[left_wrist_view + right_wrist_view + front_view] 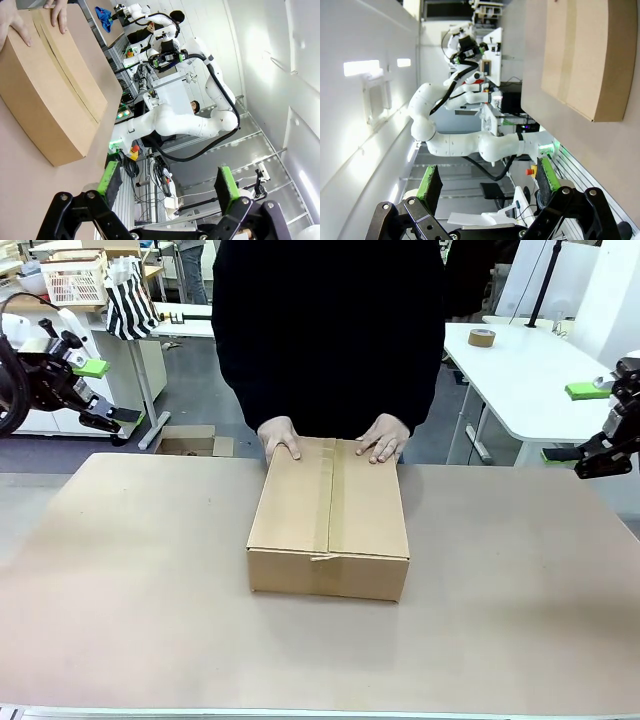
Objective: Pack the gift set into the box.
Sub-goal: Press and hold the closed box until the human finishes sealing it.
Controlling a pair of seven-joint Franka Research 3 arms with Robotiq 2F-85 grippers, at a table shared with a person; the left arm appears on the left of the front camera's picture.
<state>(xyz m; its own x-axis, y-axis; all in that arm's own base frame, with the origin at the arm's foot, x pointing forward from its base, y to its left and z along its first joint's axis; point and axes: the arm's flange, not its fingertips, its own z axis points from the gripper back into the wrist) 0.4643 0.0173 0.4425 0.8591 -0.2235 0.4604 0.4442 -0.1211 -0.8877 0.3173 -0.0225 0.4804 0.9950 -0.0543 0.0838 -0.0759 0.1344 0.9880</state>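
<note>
Closed box at the centre of the desk, all top flaps down. Tape strip along the seam, from 12 to 6 o'clock. On the far edge of the lid, two palms of the person, both flat and touching the cardboard: first palm near 11 o'clock of the box, second palm near 1 o'clock.

Left hand up in the air at 10 o'clock of the front view, past the desk edge and well apart from the box – fingers spread wide, nothing between the green pads. In the left wrist view the same wide gap, with the box at 10 o'clock and the person's fingers on its far end.

Right hand at 3 o'clock of the front view, also raised and well apart from the box – wide too, nothing held. In the right wrist view the box at 1 o'clock, lying on the desk.

Tape roll on a white table behind, at 1 o'clock.
</note>
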